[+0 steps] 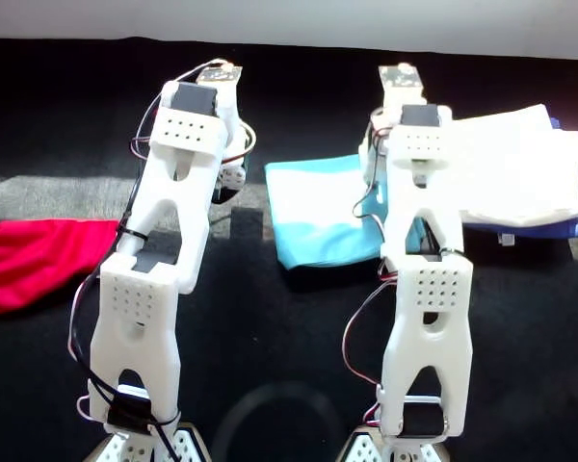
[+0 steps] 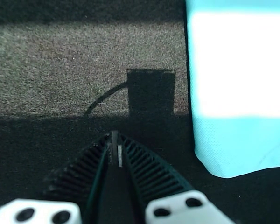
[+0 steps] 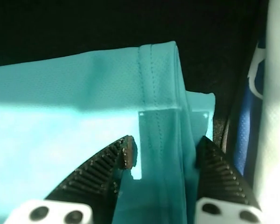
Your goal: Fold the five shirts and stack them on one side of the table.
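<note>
A folded light-blue shirt (image 1: 318, 217) lies at the table's middle, partly under one white arm. My right gripper (image 3: 165, 151) is open just above it, its jaws on either side of a stitched hem fold (image 3: 161, 121). The same light-blue shirt (image 2: 233, 88) lies off to one side of my left gripper (image 2: 114, 147), which is shut with nothing in it over the dark cloth. A white shirt (image 1: 515, 168) rests on a dark blue one (image 1: 530, 229) at the right side. At the left edge, a red shirt (image 1: 34, 260) lies crumpled.
The table is covered with a black cloth (image 1: 289, 346), and a band of sunlight crosses it. The blue and white stack (image 3: 266, 107) sits close beside my right gripper. Bare cloth lies between the two arm bases and along the far edge.
</note>
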Robot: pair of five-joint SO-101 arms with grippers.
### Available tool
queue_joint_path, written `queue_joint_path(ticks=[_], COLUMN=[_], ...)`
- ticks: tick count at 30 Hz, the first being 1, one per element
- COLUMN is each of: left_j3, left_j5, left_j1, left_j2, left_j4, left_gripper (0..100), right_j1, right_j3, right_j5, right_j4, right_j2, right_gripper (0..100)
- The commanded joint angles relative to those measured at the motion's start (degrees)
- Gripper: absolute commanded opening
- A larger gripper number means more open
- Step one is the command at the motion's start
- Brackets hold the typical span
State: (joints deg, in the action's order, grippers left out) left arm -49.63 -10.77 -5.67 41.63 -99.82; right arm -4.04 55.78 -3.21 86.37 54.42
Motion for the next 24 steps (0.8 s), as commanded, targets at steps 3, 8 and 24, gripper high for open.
queue_joint_path(ticks=[3,8,24], left_j3=[0.7,2.9,2.9], left_j5=[-0.2,-0.2,-0.2], left_j1=[2.0,2.2,2.2], left_j2=[-3.6,-3.7,-3.7], left_j4=[0.6,0.6,1.0], left_gripper=[1,1,1], right_j1=[1.5,1.3,1.5], right_j3=[3.7,10.1,10.1], right_j5=[0.4,0.1,0.2], right_j4=[-0.5,0.9,-1.5], right_j2=[0.7,0.7,13.1], right_gripper=[22.7,22.7,22.7])
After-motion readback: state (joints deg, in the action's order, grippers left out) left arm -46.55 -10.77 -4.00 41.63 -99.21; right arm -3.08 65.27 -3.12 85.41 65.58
